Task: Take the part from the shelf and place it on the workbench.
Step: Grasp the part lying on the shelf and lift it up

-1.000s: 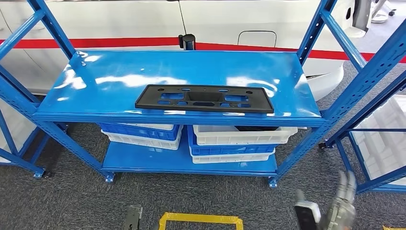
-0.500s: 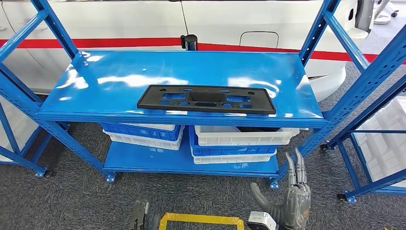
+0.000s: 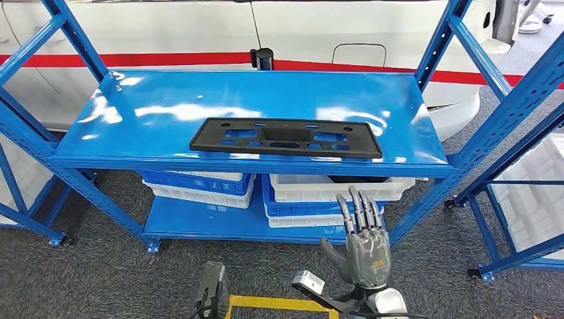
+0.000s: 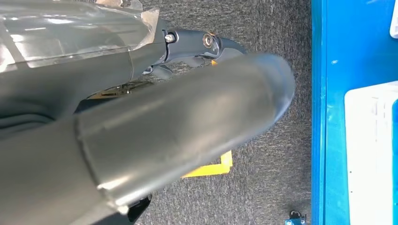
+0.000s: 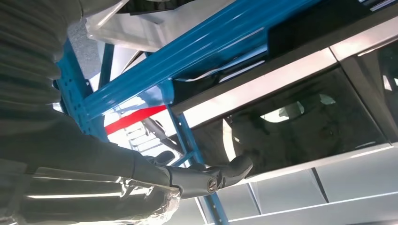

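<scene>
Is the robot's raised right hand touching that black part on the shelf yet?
Apart. In the head view the right hand is raised open in front of the lower bins, well below the black part, which lies alone on the top shelf.

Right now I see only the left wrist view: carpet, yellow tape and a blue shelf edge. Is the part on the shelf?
Observer: Yes. The black part lies flat on the top shelf, near its front edge.
Operator: Does the right hand hold anything?
Observer: No. The right hand hovers lower than the top shelf, with its fingers spread and empty.
Operator: What is under the top shelf?
Observer: Blue and white bins are stacked on the lower shelf.
</scene>
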Motion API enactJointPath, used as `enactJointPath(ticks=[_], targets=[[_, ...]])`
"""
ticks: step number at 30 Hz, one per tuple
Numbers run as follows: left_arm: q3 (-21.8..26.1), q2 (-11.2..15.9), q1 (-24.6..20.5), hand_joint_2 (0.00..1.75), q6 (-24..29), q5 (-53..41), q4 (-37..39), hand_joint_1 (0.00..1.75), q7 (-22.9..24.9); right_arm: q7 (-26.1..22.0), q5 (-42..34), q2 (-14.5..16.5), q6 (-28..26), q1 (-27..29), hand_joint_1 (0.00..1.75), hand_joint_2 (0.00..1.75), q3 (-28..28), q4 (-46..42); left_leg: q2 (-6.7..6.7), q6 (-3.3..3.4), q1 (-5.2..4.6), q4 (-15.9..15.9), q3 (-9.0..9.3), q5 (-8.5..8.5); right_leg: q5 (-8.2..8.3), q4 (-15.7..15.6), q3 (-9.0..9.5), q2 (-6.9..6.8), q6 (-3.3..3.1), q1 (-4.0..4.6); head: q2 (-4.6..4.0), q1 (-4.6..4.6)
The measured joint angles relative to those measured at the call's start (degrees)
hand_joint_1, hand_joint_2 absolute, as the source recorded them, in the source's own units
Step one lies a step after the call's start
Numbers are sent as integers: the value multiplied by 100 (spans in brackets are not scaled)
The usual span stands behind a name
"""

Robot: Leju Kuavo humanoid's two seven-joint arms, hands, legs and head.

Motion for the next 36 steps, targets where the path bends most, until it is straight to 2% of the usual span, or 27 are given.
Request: enactJointPath(ticks=[2, 6, 13, 17, 18, 22, 26, 30, 36], targets=[[-92, 2, -17, 0, 39, 60, -1, 0, 22, 111, 118, 115, 0, -208, 0, 175, -7, 248, 0, 0, 0, 0, -1, 1, 0, 0, 0, 0, 0, 0, 0, 1], [-222, 8, -44, 175, 90, 157, -2, 0, 86, 373, 302, 286, 0, -551, 0, 175, 14, 643, 0, 0, -2, 0, -3, 1, 0, 1, 0, 0, 0, 0, 0, 1], [-457, 22, -86, 175, -29, 252, -2, 0, 207, 790, 429, 385, 0, -870, 0, 175, 184, 940, -1, 0, -5, 1, -6, 1, 0, 1, -1, -1, 0, -1, 0, 1], [-580, 31, -111, 0, -107, 271, -2, 0, 267, 946, 508, 385, 0, -922, 0, 175, 280, 946, -1, 0, -5, 1, -7, 1, 0, 0, -2, 0, 0, -1, 0, 1], [-608, 32, -117, 0, -91, 276, -2, 0, 291, 1008, 548, 385, 0, -937, 0, 175, 304, 950, -1, 0, -5, 1, -7, 1, 0, 0, -2, 0, 0, -1, 0, 1], [-737, 34, -145, 175, 119, 472, -4, 0, 447, 1373, 728, 389, 0, -1096, 0, 175, 430, 1052, 0, 0, -4, 1, -6, 1, 0, 0, -2, 0, 0, -1, 0, 0], [-985, 43, -193, 175, 261, 760, -7, 0, 616, 1810, 871, 427, 0, -1415, 0, 175, 592, 1365, -1, 2, -4, 1, -5, 3, 0, 0, -1, -1, 1, -1, 0, 0], [-1286, 49, -248, 0, 226, 1042, -7, 0, 674, 2226, 967, 461, 0, -1736, 0, 175, 689, 1724, -1, 2, -4, 1, -6, 4, 1, 1, -1, 0, 1, -1, 0, -1], [-1812, 73, -347, 0, 95, 1374, -9, 0, 724, 2815, 1002, 460, 0, -2198, 0, 175, 731, 2278, -1, 2, -5, 2, -8, 5, 2, 1, -1, 0, 3, -1, 0, 0]])
